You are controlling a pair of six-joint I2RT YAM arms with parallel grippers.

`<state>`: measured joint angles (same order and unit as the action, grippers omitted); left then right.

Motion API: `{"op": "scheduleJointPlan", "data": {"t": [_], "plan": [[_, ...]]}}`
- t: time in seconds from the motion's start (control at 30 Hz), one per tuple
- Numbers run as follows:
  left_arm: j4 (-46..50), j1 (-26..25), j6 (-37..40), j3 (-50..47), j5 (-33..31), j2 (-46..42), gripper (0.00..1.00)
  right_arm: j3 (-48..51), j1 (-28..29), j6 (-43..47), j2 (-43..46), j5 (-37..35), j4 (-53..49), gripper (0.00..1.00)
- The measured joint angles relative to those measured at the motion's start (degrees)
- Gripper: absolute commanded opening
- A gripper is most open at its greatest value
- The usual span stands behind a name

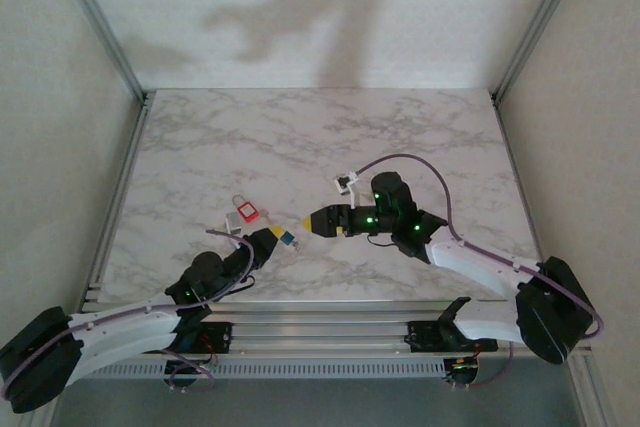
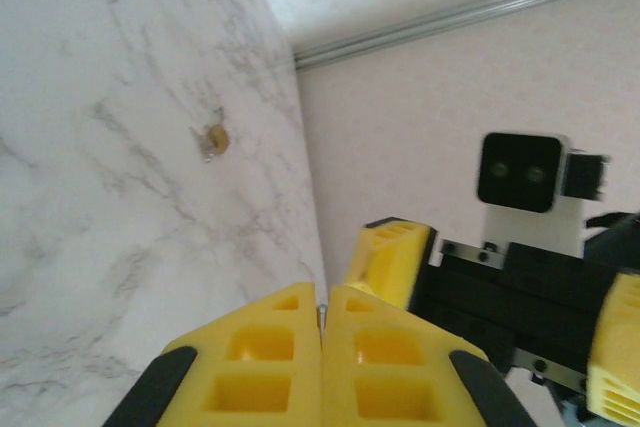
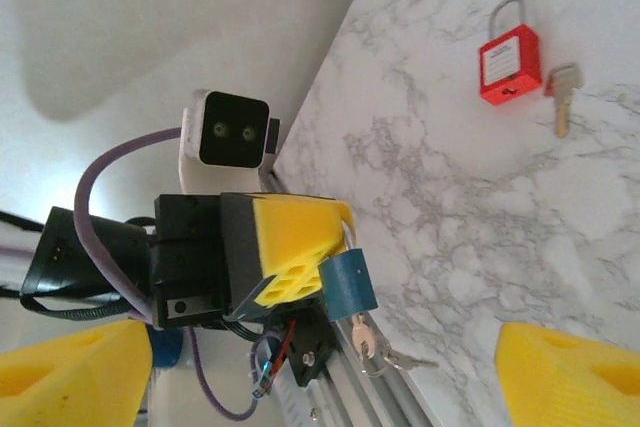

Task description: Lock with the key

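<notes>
A blue padlock hangs from my left gripper, whose yellow fingers are shut on its shackle. A key sticks out of the padlock's underside, and a second key dangles from its ring. From above, the blue padlock sits at the tip of the left gripper, well above the table. My right gripper faces it from the right, a short gap away. Its fingers stand wide open on either side of the padlock and hold nothing. In the left wrist view the left gripper is pressed shut.
A red padlock lies on the marble table just beyond the left gripper, with a loose key beside it. A small tagged object lies behind the right gripper. The metal rail runs along the near edge.
</notes>
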<state>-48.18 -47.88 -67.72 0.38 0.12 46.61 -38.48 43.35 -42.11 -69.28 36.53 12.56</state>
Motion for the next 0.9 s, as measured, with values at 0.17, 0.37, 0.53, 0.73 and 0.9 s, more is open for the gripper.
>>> {"op": "scheduleJointPlan", "data": {"t": [0.17, 0.37, 0.53, 0.73, 0.9], "plan": [[-2.89, 0.81, -0.96, 0.24, 1.92, 7.17, 0.00, 2.71, 0.00, -0.50, 3.78, -3.80, -0.61, 0.99], [-6.64, 1.73, -1.68, 2.75, 4.00, 14.10, 0.00, 6.51, 0.02, -1.42, 7.48, -6.45, -0.22, 0.99], [-9.77, 2.03, -2.43, 4.59, 5.31, 18.12, 0.00, 9.68, 0.00, -3.32, 8.50, -7.87, 2.38, 0.99], [-11.96, 2.36, -2.84, 6.56, 6.58, 21.33, 0.00, 13.94, 0.00, -6.97, 8.28, -8.46, 9.31, 0.93], [-13.62, 2.73, -3.28, 7.98, 7.45, 23.98, 0.00, 16.55, 0.02, -9.75, 6.27, -8.04, 14.99, 0.78]]}}
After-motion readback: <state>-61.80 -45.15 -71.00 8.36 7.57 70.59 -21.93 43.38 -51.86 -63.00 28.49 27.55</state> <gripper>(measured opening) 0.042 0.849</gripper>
